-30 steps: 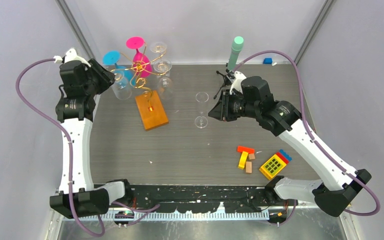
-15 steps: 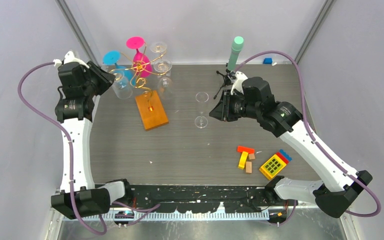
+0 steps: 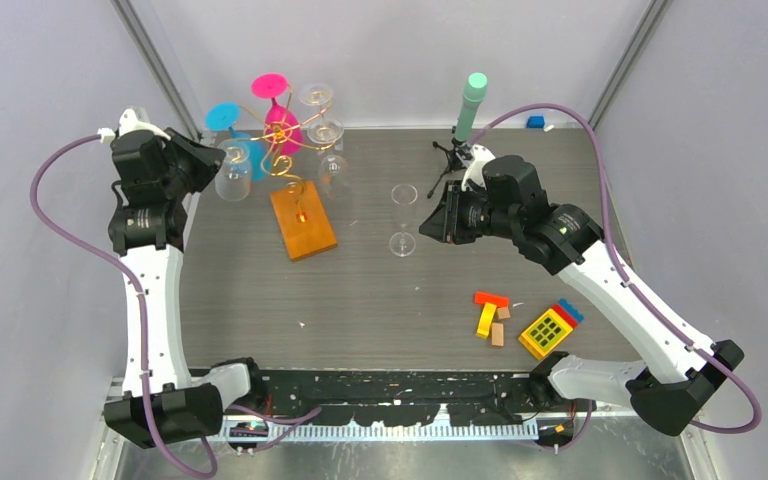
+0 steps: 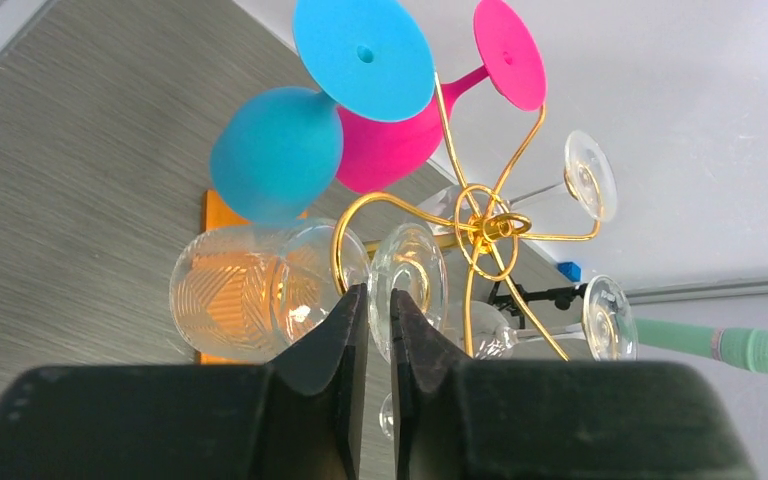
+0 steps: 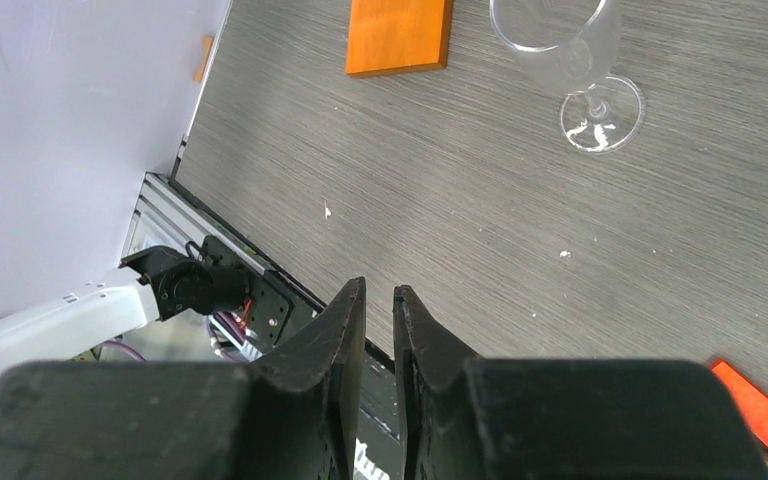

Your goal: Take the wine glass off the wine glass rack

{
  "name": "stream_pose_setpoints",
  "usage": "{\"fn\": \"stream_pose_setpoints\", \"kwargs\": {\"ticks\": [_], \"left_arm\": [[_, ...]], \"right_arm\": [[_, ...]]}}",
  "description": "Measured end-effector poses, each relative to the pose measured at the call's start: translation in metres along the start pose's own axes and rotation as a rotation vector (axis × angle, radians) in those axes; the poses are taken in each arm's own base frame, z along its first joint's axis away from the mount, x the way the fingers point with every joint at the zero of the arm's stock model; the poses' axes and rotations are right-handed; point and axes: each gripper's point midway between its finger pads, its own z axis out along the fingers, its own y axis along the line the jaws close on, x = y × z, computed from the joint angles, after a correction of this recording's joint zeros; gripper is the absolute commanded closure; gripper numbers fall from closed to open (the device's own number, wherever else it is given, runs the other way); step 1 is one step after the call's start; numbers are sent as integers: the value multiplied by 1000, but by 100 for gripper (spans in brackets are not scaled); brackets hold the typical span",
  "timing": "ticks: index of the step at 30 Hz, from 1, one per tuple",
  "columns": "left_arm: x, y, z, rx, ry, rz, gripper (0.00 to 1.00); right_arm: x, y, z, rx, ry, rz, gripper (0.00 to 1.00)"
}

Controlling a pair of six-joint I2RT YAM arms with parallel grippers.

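In the left wrist view, the stem of the wine glass [image 4: 250, 305] vanishes between the fingertips of the left tool [image 4: 378, 298], which stand close around it and cover the contact itself. The glass's bowl screens most of the orange base [image 4: 217, 208] of the wine glass rack [image 4: 485, 225]. The mint-green cylinder [image 4: 750, 348] runs off the right edge. In the right wrist view, the standing glass [image 5: 585, 95] loses its rim to the top edge, and a red block [image 5: 760, 420] is clipped at the bottom right. From above, a blue thing [image 3: 535, 122] at the far edge of the table [image 3: 360, 290] is too small to identify.
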Motion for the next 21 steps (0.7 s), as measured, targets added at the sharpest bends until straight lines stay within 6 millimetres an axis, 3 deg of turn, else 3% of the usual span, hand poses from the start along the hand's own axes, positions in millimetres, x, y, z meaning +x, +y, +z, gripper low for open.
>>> {"fn": "stream_pose_setpoints", "kwargs": {"ticks": [14,21], "left_arm": [[3,-2,8,49,1,-144,88],[4,-8,13,112,5,-237,80]], "right_arm": [[-1,-1,1,4,-8,3,78],[-1,-1,-2,5,-15,2,78]]}}
